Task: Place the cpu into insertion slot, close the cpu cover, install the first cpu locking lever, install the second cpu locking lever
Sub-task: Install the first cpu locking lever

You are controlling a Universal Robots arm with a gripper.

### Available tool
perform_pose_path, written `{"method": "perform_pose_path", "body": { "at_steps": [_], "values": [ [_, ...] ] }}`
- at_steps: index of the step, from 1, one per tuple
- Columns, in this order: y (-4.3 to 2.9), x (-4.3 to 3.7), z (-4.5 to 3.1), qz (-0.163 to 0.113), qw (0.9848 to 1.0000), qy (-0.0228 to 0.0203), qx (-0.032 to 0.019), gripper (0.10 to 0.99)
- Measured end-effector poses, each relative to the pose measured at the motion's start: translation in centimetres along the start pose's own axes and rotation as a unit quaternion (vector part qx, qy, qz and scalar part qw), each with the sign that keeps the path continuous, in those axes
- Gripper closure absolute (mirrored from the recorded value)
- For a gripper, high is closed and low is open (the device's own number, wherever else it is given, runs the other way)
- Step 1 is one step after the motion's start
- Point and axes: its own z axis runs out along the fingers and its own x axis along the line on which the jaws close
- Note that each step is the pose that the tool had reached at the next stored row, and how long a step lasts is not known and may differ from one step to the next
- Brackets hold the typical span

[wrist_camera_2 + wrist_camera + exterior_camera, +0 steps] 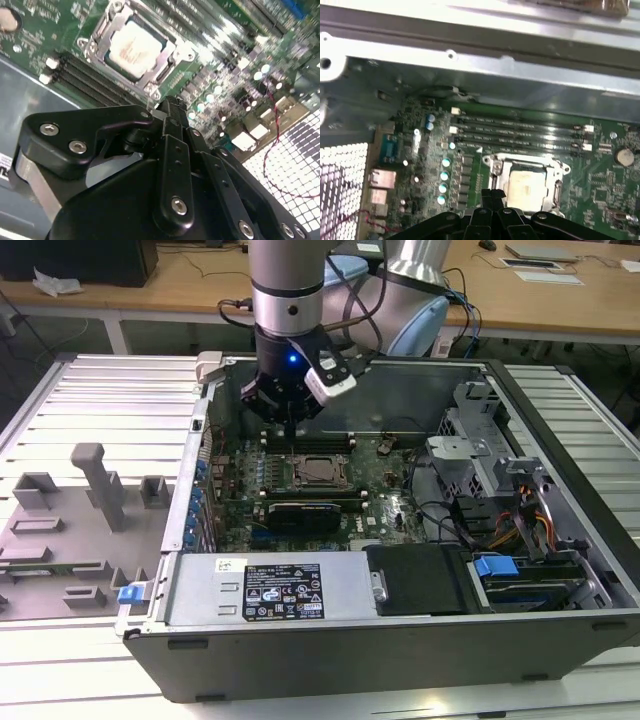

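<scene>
The gripper (pixel 290 430) hangs inside the open computer case (pixel 400 640), low over the green circuit board (pixel 600 185). In both wrist views its black fingers (pixel 170 150) are pressed together at the tips and pinch nothing. The cpu (pixel 134 47) lies just beyond the fingertips and apart from them, seated flat in the insertion slot (pixel 152 91), with its pale silver top showing. The cpu cover (pixel 102 35) lies down around the cpu, and the chip shows through its square window (whether either locking lever is latched cannot be told). The long black memory slots (pixel 520 132) run on the far side of the socket from the gripper. In the exterior view the socket sits just beside the gripper, towards the exterior view's right.
</scene>
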Motion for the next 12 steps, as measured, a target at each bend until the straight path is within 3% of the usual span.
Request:
{"method": "perform_pose_path", "body": {
  "at_steps": [3,5,11,12],
  "values": [
    [0.08,0.71,0.07,0.001,0.9998,-0.0022,-0.0177,0.98],
    [0.11,0.99,0.11,0.001,0.9996,-0.0033,-0.0265,0.98],
    [0.12,1.15,0.14,0.002,0.9971,-0.0091,-0.0754,0.98],
    [0.12,1.13,0.21,0.002,0.9967,-0.0097,-0.0801,0.98]
  ]
}}
